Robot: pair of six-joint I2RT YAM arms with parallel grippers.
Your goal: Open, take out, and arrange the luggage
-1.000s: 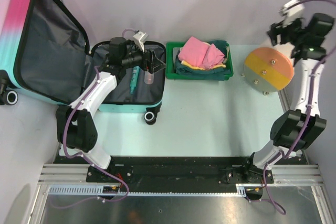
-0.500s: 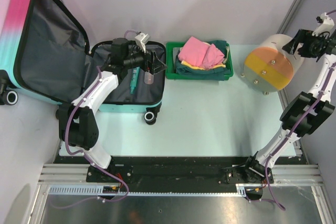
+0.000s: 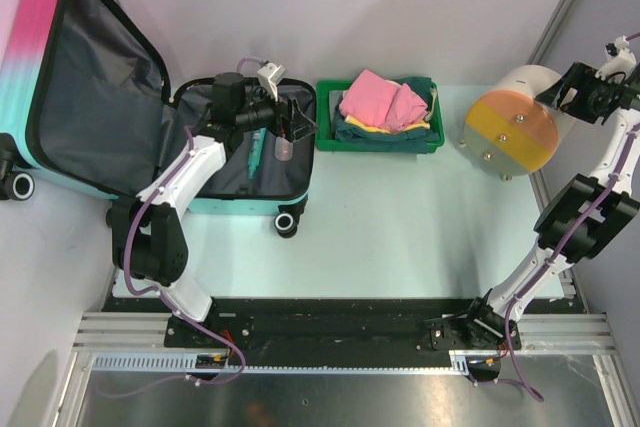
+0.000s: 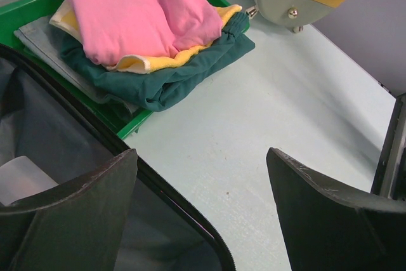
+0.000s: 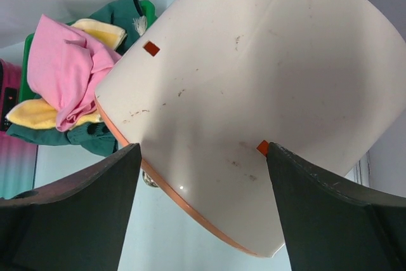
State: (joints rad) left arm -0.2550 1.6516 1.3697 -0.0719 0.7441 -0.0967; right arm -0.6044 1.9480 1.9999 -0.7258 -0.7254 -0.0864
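Since the earlier frames the right arm [image 3: 585, 217] is swung out to the far right, the right fingers [image 5: 63, 220] spread wide and empty beside the cylinder [image 3: 510, 132]. The luggage [image 3: 90, 97] is laid open at the far left of the bench [image 3: 400, 217], long axis front to back. The left fingers [image 4: 63, 220], also wide and empty, are held over its right rim, so the left arm [image 3: 185, 172] is nearer.

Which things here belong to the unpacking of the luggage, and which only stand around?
Job: luggage, lying open; small things inside it; left gripper over it.
Standing around: green tray with folded clothes, perhaps for arranging; white-and-orange cylinder.
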